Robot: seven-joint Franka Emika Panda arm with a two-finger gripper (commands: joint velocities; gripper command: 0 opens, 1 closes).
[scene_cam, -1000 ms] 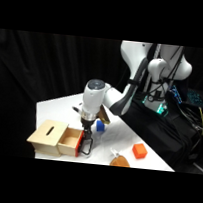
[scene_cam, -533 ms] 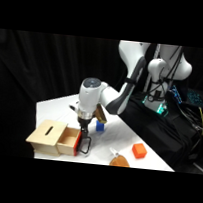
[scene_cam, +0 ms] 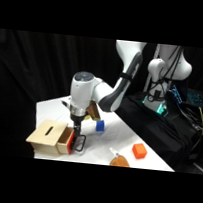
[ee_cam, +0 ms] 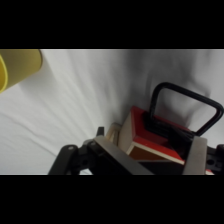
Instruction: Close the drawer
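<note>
Pincer point(scene_cam: 76, 131) hangs at the drawer point(scene_cam: 68, 141) front, blue block and yellow cup behind.

Red drawer point(ee_cam: 150, 137) between jaws

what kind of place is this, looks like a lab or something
Most likely a robotics lab or test bench: a white robot arm reaches over a white table set with a small wooden box with a drawer, backed by black curtains, with cabled electronics beside it.
</note>
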